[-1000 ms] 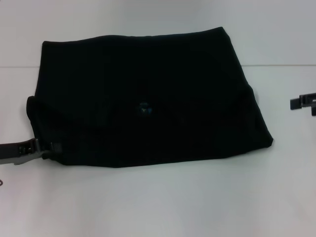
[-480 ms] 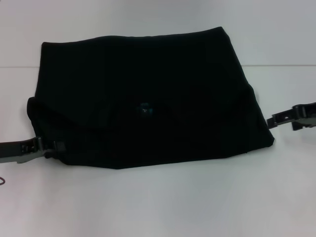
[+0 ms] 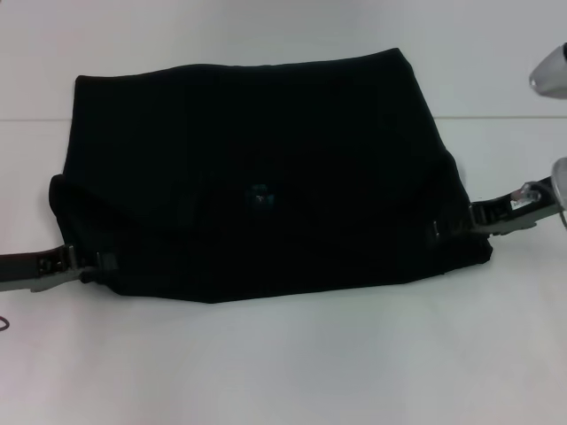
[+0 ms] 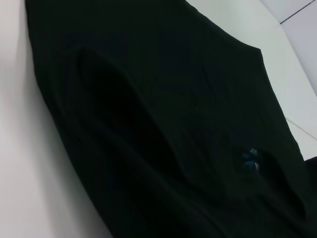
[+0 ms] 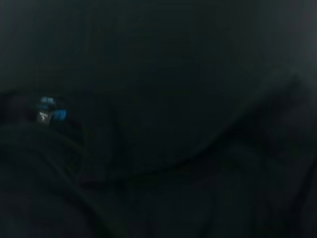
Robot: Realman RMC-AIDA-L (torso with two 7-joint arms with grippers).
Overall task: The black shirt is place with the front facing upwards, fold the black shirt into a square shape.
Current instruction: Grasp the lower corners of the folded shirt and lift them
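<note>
Your right end effector [image 3: 443, 232] has just come in onto the near right edge of the partly folded plain black cloth shirt [image 3: 257, 168] lying on the white bench [image 3: 292, 363]. The left end effector [image 3: 99, 261] stays at the near left corner. You cannot tell either's grip, but both look placed for the next fold

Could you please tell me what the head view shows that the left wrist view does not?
Only the head view shows the left pincer at the left edge of the large black cloth shirt, the right pincer at its right edge, and the shirt's whole outline on the white table. The left wrist view adds only a close look at the folds. Both show the small blue neck label.
</note>
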